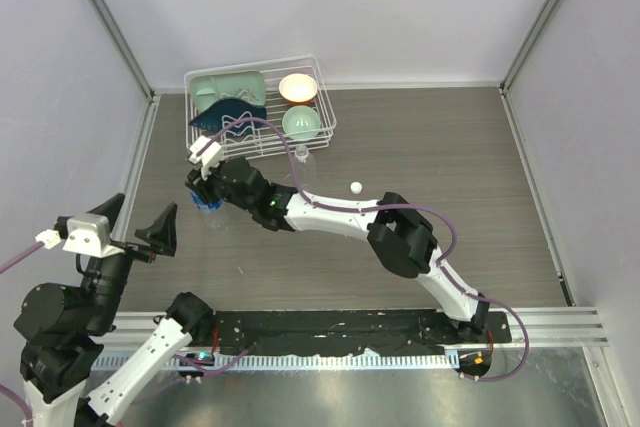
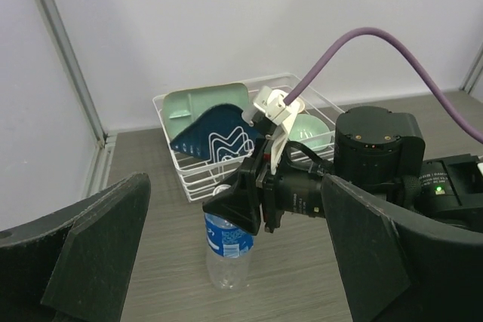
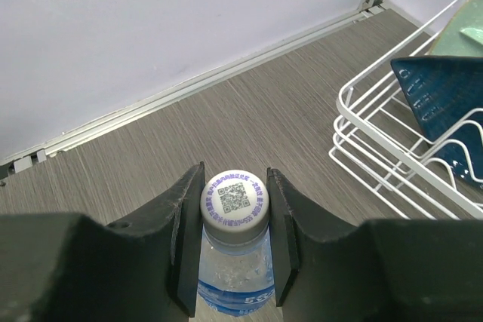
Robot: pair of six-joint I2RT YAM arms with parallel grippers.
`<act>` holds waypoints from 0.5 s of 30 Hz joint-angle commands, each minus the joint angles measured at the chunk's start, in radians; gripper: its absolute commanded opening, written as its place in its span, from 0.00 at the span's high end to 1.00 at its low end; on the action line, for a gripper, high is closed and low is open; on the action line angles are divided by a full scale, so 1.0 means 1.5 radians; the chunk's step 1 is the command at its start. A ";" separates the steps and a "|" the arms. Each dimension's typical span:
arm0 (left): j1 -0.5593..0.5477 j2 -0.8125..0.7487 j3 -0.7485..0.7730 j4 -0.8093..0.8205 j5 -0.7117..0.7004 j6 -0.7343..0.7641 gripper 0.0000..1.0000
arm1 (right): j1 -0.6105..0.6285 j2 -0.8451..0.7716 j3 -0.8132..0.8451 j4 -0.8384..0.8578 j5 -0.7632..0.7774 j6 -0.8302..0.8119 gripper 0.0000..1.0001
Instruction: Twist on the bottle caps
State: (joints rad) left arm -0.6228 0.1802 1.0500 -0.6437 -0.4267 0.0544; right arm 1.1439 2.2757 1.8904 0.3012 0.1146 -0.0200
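The blue-label bottle (image 3: 230,286) stands upright on the table left of centre, with a white bottle cap (image 3: 235,198) on its neck. My right gripper (image 3: 235,203) is shut on that cap, one finger pressed against each side. From above, the right gripper (image 1: 207,197) covers the bottle. In the left wrist view the bottle (image 2: 226,250) stands below the right gripper (image 2: 245,203). The plain bottle (image 1: 302,161) stands by the rack. A second cap (image 1: 355,187) lies loose on the table. My left gripper (image 1: 135,222) is open and empty, well short of the bottle.
A white wire dish rack (image 1: 325,117) stands at the back left and holds a pale green tray, a dark blue dish and two bowls. It also shows in the right wrist view (image 3: 377,148). Walls close in on the left, back and right.
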 commanded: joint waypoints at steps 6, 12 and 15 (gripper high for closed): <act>-0.003 0.054 -0.004 0.003 0.035 -0.013 0.00 | -0.003 -0.049 -0.034 0.001 0.044 0.004 0.51; -0.003 0.079 0.013 0.007 0.037 -0.015 0.00 | -0.003 -0.044 0.003 -0.033 0.033 -0.008 0.42; -0.003 0.088 0.020 0.002 0.036 -0.018 0.00 | -0.003 -0.044 0.015 -0.045 0.032 -0.012 0.40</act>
State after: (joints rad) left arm -0.6228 0.2817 1.0458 -0.6624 -0.3885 0.0338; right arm 1.1416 2.2536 1.8576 0.2604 0.1558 -0.0158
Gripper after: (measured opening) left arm 0.996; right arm 0.586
